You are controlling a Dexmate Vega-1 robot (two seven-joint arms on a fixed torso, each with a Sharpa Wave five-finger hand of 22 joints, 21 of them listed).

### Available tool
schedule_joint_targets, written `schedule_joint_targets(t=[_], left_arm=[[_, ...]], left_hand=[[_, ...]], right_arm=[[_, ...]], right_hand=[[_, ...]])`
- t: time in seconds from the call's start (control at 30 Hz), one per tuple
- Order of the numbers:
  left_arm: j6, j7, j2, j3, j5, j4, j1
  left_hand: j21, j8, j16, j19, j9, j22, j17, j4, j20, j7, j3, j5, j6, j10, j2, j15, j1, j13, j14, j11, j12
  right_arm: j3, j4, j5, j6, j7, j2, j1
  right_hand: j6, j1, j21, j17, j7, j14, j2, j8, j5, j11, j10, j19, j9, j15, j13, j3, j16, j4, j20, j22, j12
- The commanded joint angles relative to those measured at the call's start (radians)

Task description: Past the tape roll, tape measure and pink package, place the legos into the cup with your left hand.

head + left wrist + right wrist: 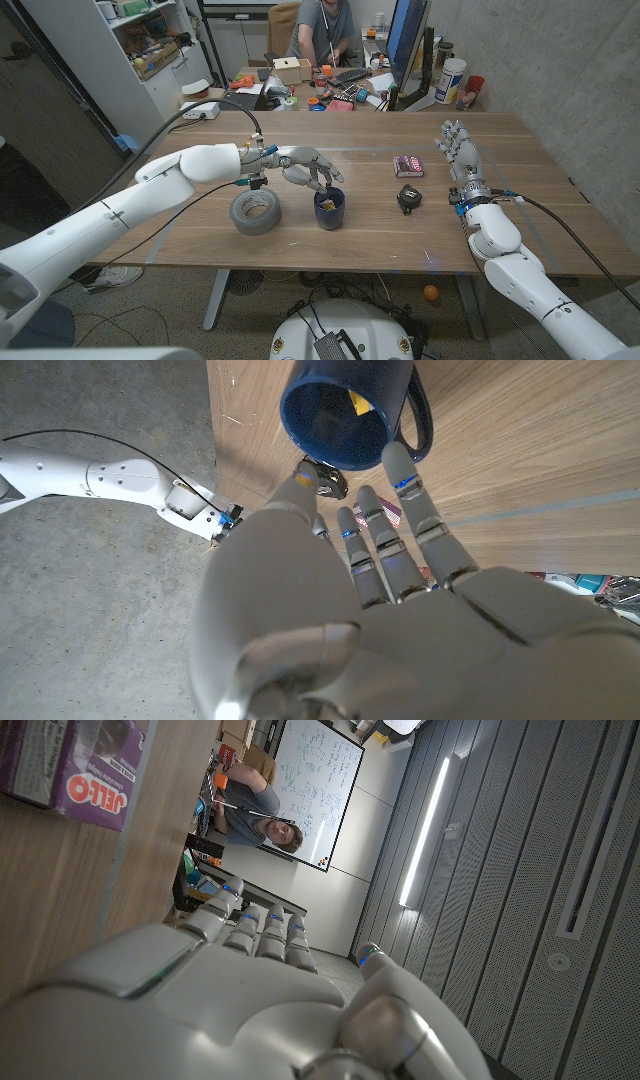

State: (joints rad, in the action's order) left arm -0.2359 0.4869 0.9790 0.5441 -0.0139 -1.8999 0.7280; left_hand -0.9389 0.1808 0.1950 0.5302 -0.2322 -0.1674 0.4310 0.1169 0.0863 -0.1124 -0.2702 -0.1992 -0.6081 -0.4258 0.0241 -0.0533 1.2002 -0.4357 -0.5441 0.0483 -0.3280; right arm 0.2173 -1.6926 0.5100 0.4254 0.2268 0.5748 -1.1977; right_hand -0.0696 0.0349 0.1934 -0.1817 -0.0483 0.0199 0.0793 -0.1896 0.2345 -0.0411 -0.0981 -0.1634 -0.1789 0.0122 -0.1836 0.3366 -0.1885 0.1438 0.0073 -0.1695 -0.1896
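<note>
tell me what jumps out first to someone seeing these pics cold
The left hand hangs over the dark blue cup near the table's middle, fingers pointing down at its rim, and a yellow lego lies inside. Beside the cup on its left stands a grey tape roll. To the right, the right hand waits with its fingers straight, near the pink package and black tape measure.

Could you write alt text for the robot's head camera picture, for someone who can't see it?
The robot's left hand hovers with fingers over a dark blue cup on a wooden table, beside a grey tape roll. Further right lie a black tape measure, a pink package and the idle right hand.
</note>
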Motion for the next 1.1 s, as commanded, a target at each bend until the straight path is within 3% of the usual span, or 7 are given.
schedule_joint_targets(t=[0.03, 0.7, 1.1], left_arm=[[-0.009, -0.011, 0.007, -0.028, 0.026, -0.013, 0.012], [-0.016, -0.115, 0.010, -0.091, 0.006, -0.028, 0.036], [-0.026, -0.230, 0.007, -0.134, -0.072, -0.043, 0.067]], left_hand=[[0.008, 0.002, -0.004, 0.002, 0.001, 0.000, -0.003, -0.008, 0.007, 0.000, -0.001, 0.006, 0.008, 0.002, -0.002, -0.030, -0.012, -0.002, 0.004, -0.001, 0.004], [0.030, 0.010, -0.001, -0.016, 0.005, 0.000, -0.023, -0.009, 0.006, 0.001, -0.003, 0.005, 0.015, 0.006, 0.001, -0.027, -0.033, 0.005, 0.022, -0.003, 0.019], [0.074, 0.010, -0.009, -0.079, 0.009, 0.001, -0.047, -0.012, 0.036, -0.002, 0.003, 0.005, 0.040, 0.027, -0.001, -0.010, -0.065, 0.012, 0.080, -0.002, 0.040]], right_arm=[[-0.004, -0.013, -0.005, -0.002, 0.009, 0.000, -0.011], [0.004, 0.010, -0.006, -0.005, 0.000, -0.006, 0.014], [0.008, 0.020, -0.006, -0.008, 0.004, -0.011, 0.024]], right_hand=[[-0.009, 0.007, 0.005, -0.001, 0.002, 0.010, 0.014, -0.001, 0.009, -0.003, -0.007, -0.001, -0.004, 0.002, -0.004, -0.002, -0.005, -0.002, 0.004, -0.005, -0.004], [-0.008, 0.007, 0.004, -0.001, 0.001, 0.010, 0.014, 0.000, 0.009, -0.002, -0.007, 0.000, -0.004, 0.002, -0.004, -0.003, -0.003, -0.002, 0.007, -0.005, -0.004], [-0.008, 0.007, 0.004, -0.001, 0.001, 0.011, 0.014, 0.000, 0.010, -0.004, -0.008, 0.001, -0.004, 0.002, -0.004, -0.004, -0.003, -0.002, 0.008, -0.005, -0.004]])
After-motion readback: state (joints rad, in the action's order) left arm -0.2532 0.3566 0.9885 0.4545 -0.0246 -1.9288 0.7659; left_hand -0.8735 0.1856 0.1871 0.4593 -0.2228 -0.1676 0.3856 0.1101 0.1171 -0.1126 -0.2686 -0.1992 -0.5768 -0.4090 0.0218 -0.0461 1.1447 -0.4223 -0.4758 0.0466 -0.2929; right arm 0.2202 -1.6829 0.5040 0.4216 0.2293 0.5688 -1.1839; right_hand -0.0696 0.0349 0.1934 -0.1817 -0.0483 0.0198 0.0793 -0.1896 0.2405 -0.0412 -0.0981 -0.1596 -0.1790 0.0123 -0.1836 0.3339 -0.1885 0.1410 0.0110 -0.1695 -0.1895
